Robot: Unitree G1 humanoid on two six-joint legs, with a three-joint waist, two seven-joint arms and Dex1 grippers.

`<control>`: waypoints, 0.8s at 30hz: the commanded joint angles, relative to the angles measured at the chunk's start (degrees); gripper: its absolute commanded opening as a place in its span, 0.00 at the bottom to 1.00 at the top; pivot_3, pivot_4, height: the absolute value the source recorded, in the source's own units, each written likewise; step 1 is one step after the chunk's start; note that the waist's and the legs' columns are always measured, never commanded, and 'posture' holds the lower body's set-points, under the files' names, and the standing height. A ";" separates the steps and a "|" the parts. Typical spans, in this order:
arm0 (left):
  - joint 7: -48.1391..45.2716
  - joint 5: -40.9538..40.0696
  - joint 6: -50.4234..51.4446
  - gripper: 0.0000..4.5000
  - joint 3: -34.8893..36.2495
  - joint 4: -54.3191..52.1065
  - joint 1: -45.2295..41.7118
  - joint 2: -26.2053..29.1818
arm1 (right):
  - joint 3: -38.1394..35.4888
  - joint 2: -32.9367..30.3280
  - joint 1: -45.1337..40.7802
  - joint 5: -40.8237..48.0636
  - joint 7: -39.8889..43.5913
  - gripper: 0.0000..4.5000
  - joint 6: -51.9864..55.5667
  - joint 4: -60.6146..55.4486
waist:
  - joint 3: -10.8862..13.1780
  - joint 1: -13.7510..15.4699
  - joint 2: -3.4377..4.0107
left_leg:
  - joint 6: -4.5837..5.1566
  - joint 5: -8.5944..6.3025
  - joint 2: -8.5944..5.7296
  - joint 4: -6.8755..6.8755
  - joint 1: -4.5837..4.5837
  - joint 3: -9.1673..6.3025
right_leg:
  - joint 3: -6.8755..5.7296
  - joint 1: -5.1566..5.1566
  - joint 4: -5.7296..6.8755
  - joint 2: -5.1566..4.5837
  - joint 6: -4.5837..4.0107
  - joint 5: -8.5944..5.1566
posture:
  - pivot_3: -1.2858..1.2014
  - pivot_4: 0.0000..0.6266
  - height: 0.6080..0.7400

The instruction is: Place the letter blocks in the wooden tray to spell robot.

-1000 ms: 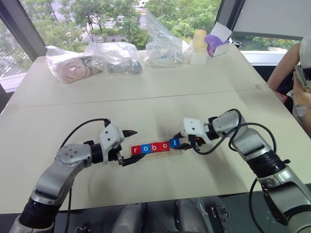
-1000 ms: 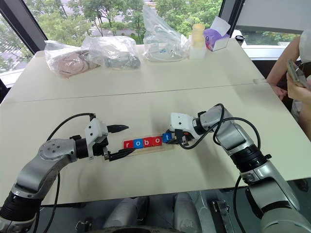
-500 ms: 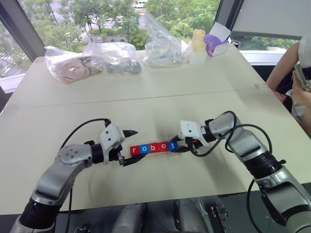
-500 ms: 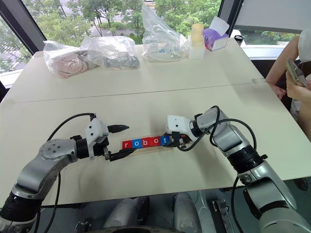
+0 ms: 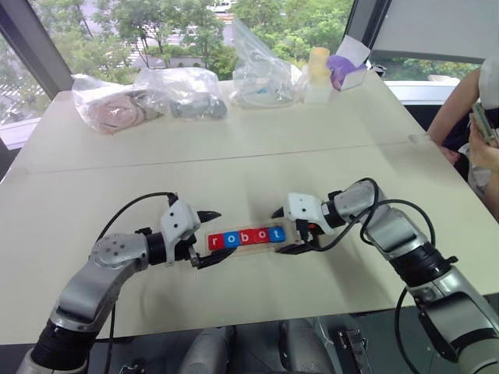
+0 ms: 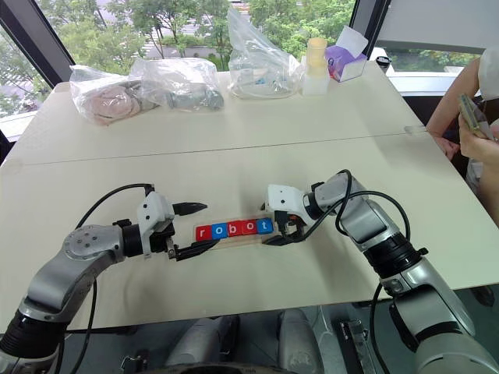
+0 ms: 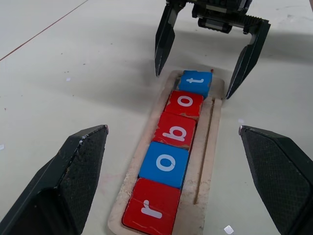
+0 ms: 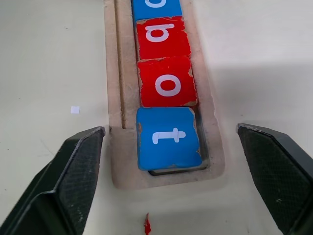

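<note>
Now the right gripper (image 5: 277,231) springs wide, letting go of the blue t block (image 8: 167,137) it was pinching a moment ago, and that tile sits alone in the last slot of the wooden tray (image 7: 211,128). With r, o, b, o, t lined up, the word looks complete. The left gripper (image 5: 211,235) stays spread and empty at the tray's other end.

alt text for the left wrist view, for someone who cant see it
Five letter blocks spell robot in a wooden tray on a pale table: red r, blue o, red b, red o, blue t. The open left tool frames the near end; the open right tool straddles the far end.
</note>
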 commanded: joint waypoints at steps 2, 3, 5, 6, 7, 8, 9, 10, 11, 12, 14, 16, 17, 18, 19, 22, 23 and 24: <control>-0.22 -0.71 -0.09 1.00 0.01 -1.96 -0.63 0.04 | -1.95 -0.79 -1.80 0.20 -0.21 0.99 -0.90 -0.69 | 0.00 -0.02 0.00 | 0.00 0.00 0.00 0.00 0.00 0.00 | 0.00 0.00 0.00 0.00 0.00 0.00 | 0.52 0.24 1.00; -0.23 -0.68 -0.04 1.00 -0.12 -1.93 -0.76 -0.02 | -1.89 -0.70 -2.00 0.02 -0.40 0.99 -1.23 -0.09 | 0.00 -0.02 0.00 | 0.00 0.00 0.00 0.00 0.00 0.00 | 0.00 0.00 0.00 0.00 0.00 0.00 | 0.52 0.24 1.00; -0.21 -0.65 0.08 1.00 -0.32 -1.88 -1.05 -0.15 | -1.87 -0.48 -2.55 -0.21 -0.76 0.99 -1.82 1.13 | 0.00 -0.01 0.00 | 0.00 0.00 0.00 0.00 0.00 0.00 | 0.00 0.00 0.00 0.00 0.00 0.00 | 0.52 0.24 1.00; -0.23 -0.65 0.11 1.00 -0.36 -1.87 -1.15 -0.18 | -1.90 -0.36 -2.87 -0.29 -0.96 0.99 -2.02 1.68 | 0.00 0.00 0.00 | 0.00 0.00 0.00 0.00 0.00 0.00 | 0.00 0.00 0.00 0.00 0.00 0.00 | 0.52 0.24 1.00; -0.24 -0.66 0.16 1.00 -0.36 -1.86 -1.24 -0.19 | -1.91 -0.26 -3.20 -0.36 -1.11 0.99 -2.32 2.27 | 0.00 -0.01 0.00 | 0.00 0.00 0.00 0.00 0.00 0.00 | 0.00 0.00 0.00 0.00 0.00 0.00 | 0.52 0.24 1.00; -0.25 -0.66 0.18 1.00 -0.34 -1.87 -1.24 -0.18 | -1.89 -0.20 -3.40 -0.39 -1.21 0.99 -2.55 2.65 | 0.00 -0.01 0.00 | 0.00 0.00 0.00 0.00 0.00 0.00 | 0.00 0.00 0.00 0.00 0.00 0.00 | 0.52 0.24 1.00; -0.27 -0.68 0.18 1.00 -0.33 -1.88 -1.24 -0.18 | -1.85 -0.13 -3.60 -0.41 -1.32 0.99 -2.75 3.05 | 0.00 -0.03 0.00 | 0.00 0.00 0.00 0.00 0.00 0.00 | 0.00 0.00 0.00 0.00 0.00 0.00 | 0.52 0.24 1.00; -0.28 -0.70 0.20 1.00 -0.29 -1.90 -1.22 -0.17 | -1.85 0.03 -3.89 -0.47 -1.52 0.99 -3.04 3.62 | 0.00 -0.05 0.00 | 0.00 0.00 0.00 0.00 0.00 0.00 | 0.00 0.00 0.00 0.00 0.00 0.00 | 0.52 0.24 1.00; -0.26 -0.70 0.24 1.00 -0.29 -1.96 -1.16 -0.16 | -1.80 0.36 -4.36 -0.71 -1.87 0.99 -3.53 4.69 | 0.00 -0.07 0.00 | 0.00 0.00 0.00 -0.01 0.00 0.00 | 0.00 0.00 0.00 0.00 0.00 0.00 | 0.52 0.24 1.00; -0.28 -0.73 0.26 1.00 -0.24 -2.00 -1.09 -0.12 | -1.74 0.62 -4.71 -0.88 -2.14 0.99 -3.89 5.44 | 0.00 -0.07 0.00 | 0.00 0.00 0.00 -0.01 0.00 0.00 | 0.00 0.00 0.00 0.01 0.00 0.00 | 0.52 0.24 1.00; -0.28 -0.79 0.35 1.00 -0.12 -2.12 -0.95 -0.03 | -1.59 1.00 -5.18 -1.00 -2.33 0.99 -4.34 6.25 | 0.00 -0.04 0.00 | 0.00 0.00 0.00 0.00 0.00 0.00 | 0.00 -0.01 0.01 0.00 0.00 0.00 | 0.52 0.24 1.00; -0.18 -0.84 0.49 1.00 0.00 -2.23 -0.91 -0.01 | -1.48 1.04 -5.19 -0.76 -2.11 0.99 -4.27 6.10 | 0.00 -0.03 0.00 | -0.01 0.00 0.00 0.00 0.00 0.00 | 0.00 0.00 0.01 0.01 0.00 0.00 | 0.52 0.24 1.00; -0.13 -0.87 0.58 1.00 0.03 -2.29 -0.90 -0.02 | -1.46 0.94 -5.08 -0.61 -1.90 0.99 -4.11 5.75 | 0.00 -0.04 0.00 | -0.01 0.00 0.00 0.00 0.00 0.00 | 0.00 0.00 0.01 0.00 0.00 0.00 | 0.52 0.24 1.00; -0.12 -0.90 0.64 1.00 0.07 -2.34 -0.86 0.00 | -1.46 0.87 -4.99 -0.53 -1.76 0.99 -3.98 5.45 | 0.00 -0.04 0.00 | -0.01 0.00 0.00 0.00 0.00 0.00 | 0.00 -0.01 0.01 0.01 0.00 0.00 | 0.52 0.24 1.00; -0.14 -0.93 0.70 1.00 0.15 -2.43 -0.77 0.02 | -1.52 0.67 -4.76 -0.26 -1.41 0.99 -3.58 4.77 | 0.00 -0.04 0.00 | -0.01 0.00 0.00 0.00 0.00 0.00 | 0.00 -0.01 0.01 0.01 0.00 0.00 | 0.52 0.24 1.00; -0.53 -1.33 1.46 1.00 0.71 -2.95 -0.23 0.75 | -3.65 -1.74 -2.85 2.87 0.61 0.99 0.45 -1.26 | 0.00 -0.02 0.00 | -0.01 0.00 0.00 0.00 0.00 0.00 | 0.00 -0.01 0.01 0.01 0.00 0.00 | 0.52 0.24 1.00; -0.64 -1.56 1.95 1.00 0.99 -3.15 -0.09 1.09 | -4.86 -3.09 -1.94 4.19 1.23 0.99 2.20 -3.87 | 0.00 0.00 0.00 | -0.01 0.00 0.00 -0.01 -0.01 0.00 | 0.00 -0.02 0.01 0.00 0.00 0.00 | 0.52 0.24 1.00; -0.70 -1.74 2.27 1.00 1.21 -3.32 0.06 1.34 | -5.66 -3.97 -1.27 4.99 1.53 0.99 3.49 -5.72 | 0.00 0.13 0.00 | 0.00 0.00 0.00 -0.01 -0.02 -0.01 | 0.00 -0.03 0.01 0.00 0.00 0.00 | 0.52 0.24 1.00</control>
